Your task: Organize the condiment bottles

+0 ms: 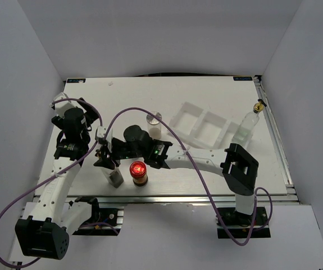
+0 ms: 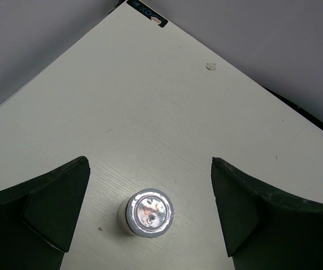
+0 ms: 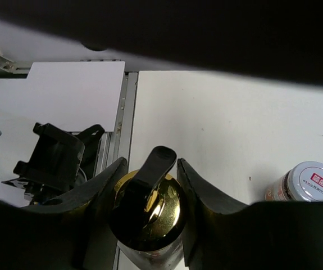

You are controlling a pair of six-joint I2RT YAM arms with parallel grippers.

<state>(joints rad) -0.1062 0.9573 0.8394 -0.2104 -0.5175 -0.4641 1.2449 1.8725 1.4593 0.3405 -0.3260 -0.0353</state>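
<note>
Looking from the right wrist: right pincer (image 3: pixel 151 164) clenched on a gold-topped bottle (image 3: pixel 150 211), a silver-lidded jar (image 3: pixel 310 183) nearby on the bench (image 3: pixel 234 124). The left wrist shows the left pincer (image 2: pixel 150 166) released, straddling the same silver jar (image 2: pixel 149 212). Overhead, a second gold bottle (image 1: pixel 250 122) stands at the right end of the tray (image 1: pixel 210 126); whether inside, cannot tell.

A white tabletop (image 1: pixel 150 95) fills the middle of the overhead view, with plain grey walls (image 1: pixel 161 34) around it. A white three-compartment tray (image 1: pixel 200 121) lies on it at about 3 o'clock from the centre, set diagonally from 10 toward 4 o'clock. In the left wrist view a small white scrap (image 2: pixel 210 66) lies at 1 o'clock, and a black label (image 2: pixel 147 12) sits at 12 o'clock on the tabletop's corner.
</note>
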